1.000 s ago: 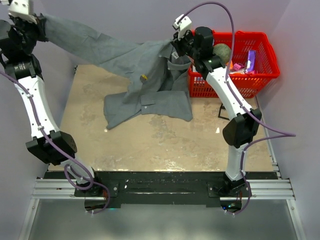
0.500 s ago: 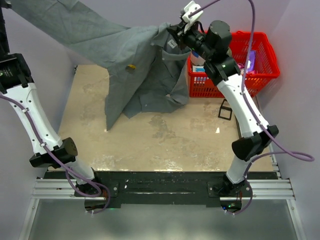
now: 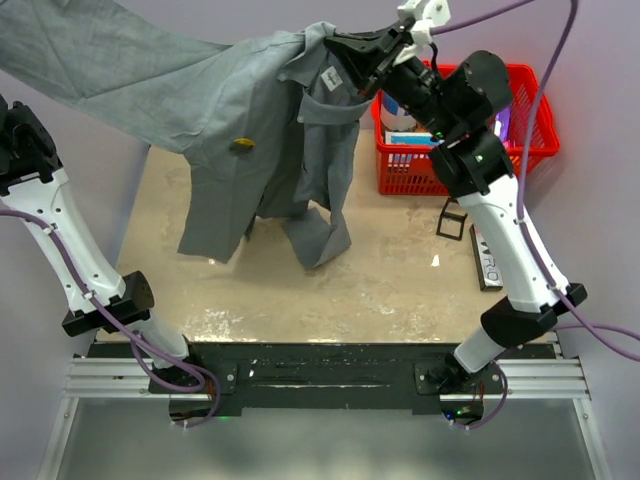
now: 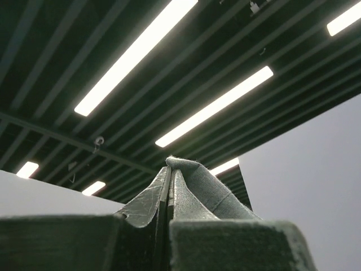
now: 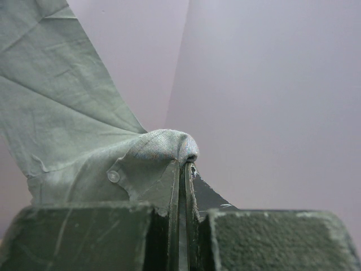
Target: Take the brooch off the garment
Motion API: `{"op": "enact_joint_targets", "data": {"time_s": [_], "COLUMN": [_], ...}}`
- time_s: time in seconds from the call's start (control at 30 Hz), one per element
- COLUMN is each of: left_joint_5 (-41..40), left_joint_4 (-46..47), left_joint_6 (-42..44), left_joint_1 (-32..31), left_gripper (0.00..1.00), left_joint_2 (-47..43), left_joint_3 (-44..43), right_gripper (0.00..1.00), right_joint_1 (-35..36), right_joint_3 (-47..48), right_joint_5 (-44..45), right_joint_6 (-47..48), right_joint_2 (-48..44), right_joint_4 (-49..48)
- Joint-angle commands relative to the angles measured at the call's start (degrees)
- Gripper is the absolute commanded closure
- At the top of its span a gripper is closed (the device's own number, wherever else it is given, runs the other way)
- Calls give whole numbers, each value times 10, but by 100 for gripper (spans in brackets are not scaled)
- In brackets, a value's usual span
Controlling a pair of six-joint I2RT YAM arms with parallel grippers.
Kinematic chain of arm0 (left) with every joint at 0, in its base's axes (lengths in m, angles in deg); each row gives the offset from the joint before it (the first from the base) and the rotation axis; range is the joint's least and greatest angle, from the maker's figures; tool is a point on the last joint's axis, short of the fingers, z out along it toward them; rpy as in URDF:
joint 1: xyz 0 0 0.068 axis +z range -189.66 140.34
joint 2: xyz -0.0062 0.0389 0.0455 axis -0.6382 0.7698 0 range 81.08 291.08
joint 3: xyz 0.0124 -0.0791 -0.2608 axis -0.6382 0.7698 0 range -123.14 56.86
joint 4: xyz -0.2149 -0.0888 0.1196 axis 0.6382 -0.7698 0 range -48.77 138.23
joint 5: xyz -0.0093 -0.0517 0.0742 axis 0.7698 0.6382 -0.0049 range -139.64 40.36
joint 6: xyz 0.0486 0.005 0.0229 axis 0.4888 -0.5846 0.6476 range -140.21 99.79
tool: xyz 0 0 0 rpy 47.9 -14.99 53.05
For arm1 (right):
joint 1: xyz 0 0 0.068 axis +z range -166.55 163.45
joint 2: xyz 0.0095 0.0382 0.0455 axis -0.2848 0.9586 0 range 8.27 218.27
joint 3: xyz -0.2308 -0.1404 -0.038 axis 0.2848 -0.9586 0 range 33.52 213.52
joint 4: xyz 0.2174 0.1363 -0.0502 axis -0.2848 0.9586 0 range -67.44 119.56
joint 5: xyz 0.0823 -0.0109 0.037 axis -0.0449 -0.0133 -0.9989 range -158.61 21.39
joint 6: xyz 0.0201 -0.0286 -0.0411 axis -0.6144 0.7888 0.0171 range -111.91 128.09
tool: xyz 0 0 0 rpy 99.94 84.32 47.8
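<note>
Above the far edge of the beige counter (image 3: 400, 290) the garment (image 3: 280, 110) hangs spread between the left pincer (image 4: 169, 214) and the right pincer (image 5: 183, 197), each clamped tight on a fold of it, the brooch (image 3: 241, 144) pinned on its chest and not yet removed.

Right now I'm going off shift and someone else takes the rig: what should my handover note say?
Left gripper: shut on a fold of the shirt.
Right gripper: shut on the shirt by the collar.
Shirt hangs spread between both arms; brooch still pinned on its chest.
Done: shirt held up.
Left: take the brooch off; neither gripper is free.
</note>
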Motion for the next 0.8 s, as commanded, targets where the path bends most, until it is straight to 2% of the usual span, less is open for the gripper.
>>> {"op": "enact_joint_targets", "data": {"time_s": [0.0, 0.07, 0.23, 0.4, 0.6, 0.77], "left_joint_5": [-2, 3, 29, 111, 170, 164], "left_joint_4": [54, 26, -64, -128, -174, -191], "left_joint_6": [30, -4, -101, -204, -198, -183], "left_joint_1": [4, 5, 0, -14, -73, -112], "left_gripper": [100, 100, 100, 100, 100, 100], "left_joint_2": [-13, -13, -6, 9, 67, 182], "left_joint_3": [10, 22, 119, 246, 371, 374], "right_gripper": [100, 100, 100, 100, 100, 100], "right_joint_1": [0, 0, -2, -12, -53, -88], "right_joint_3": [-32, -85, -187, -283, -331, -351], "right_joint_5": [45, 56, 88, 106, 116, 122], "right_joint_6": [-5, 5, 15, 15, 5, -4], "right_joint_2": [-63, -87, -133, -166, -163, -139], "right_joint_4": [-11, 2, 20, 30, 54, 61]}}
